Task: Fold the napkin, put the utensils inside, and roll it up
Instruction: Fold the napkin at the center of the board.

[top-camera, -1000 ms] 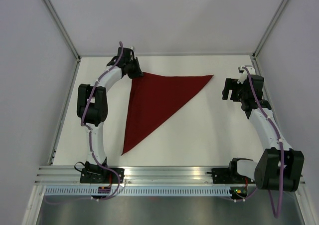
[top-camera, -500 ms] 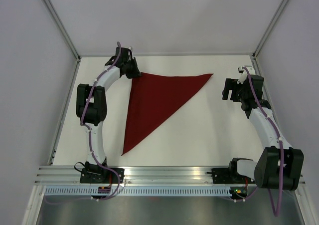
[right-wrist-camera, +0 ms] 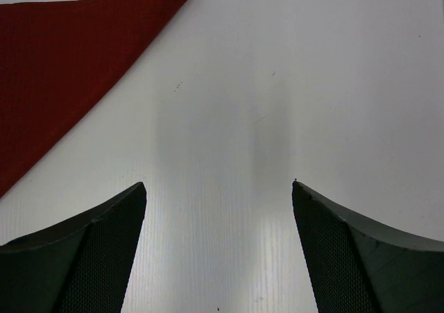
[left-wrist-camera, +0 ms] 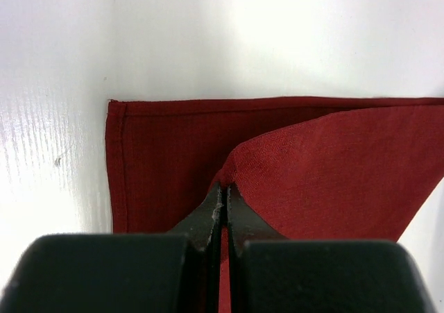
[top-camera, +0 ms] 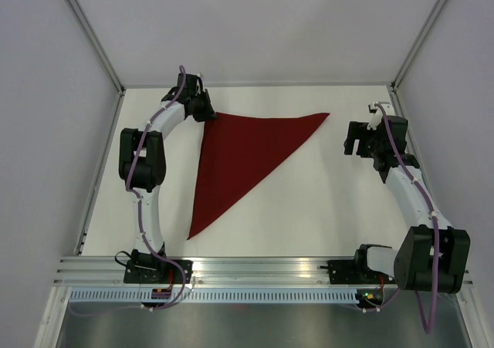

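Observation:
The dark red napkin (top-camera: pixel 239 159) lies on the white table folded into a triangle, one tip at the far right and another near the front left. My left gripper (top-camera: pixel 208 113) is at its far-left corner, shut on the upper layer's corner. In the left wrist view that pinched layer (left-wrist-camera: pixel 333 167) rises into the left gripper (left-wrist-camera: pixel 224 187) above the flat lower layer (left-wrist-camera: pixel 159 160). My right gripper (top-camera: pixel 351 141) hovers open just right of the napkin's right tip, nothing between its fingers (right-wrist-camera: pixel 104 237). The napkin's edge (right-wrist-camera: pixel 62 56) shows at upper left there. No utensils are on the table.
White walls close in the table on the left, back and right. An aluminium rail (top-camera: pixel 255 267) carrying both arm bases runs along the near edge. Bare white tabletop (top-camera: pixel 324 209) lies between the napkin and the right arm.
My left gripper has drawn the pinched napkin corner slightly further toward the far left. The right arm has stayed still.

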Action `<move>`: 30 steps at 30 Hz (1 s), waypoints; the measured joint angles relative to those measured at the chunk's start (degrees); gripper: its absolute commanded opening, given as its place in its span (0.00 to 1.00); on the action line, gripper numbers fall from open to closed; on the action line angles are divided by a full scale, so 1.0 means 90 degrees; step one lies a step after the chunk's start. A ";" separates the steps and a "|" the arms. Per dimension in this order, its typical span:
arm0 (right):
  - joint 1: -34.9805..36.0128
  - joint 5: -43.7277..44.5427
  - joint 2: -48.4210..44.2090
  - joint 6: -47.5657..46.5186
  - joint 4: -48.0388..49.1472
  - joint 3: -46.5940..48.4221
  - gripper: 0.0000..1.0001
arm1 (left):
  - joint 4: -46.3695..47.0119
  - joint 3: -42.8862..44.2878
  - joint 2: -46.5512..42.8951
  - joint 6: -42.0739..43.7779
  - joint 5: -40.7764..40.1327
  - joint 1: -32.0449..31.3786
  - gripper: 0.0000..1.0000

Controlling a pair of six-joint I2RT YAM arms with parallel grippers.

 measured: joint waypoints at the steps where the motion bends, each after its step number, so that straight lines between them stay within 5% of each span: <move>1: 0.0000 0.0000 0.0002 0.0000 0.0000 0.0000 0.90 | 0.0002 0.0007 0.0019 0.0000 0.0000 0.0002 0.02; 30: 0.0000 -0.0005 0.0066 -0.0044 -0.0002 0.0000 0.90 | 0.0005 0.0141 0.0158 0.0002 0.0032 0.0117 0.02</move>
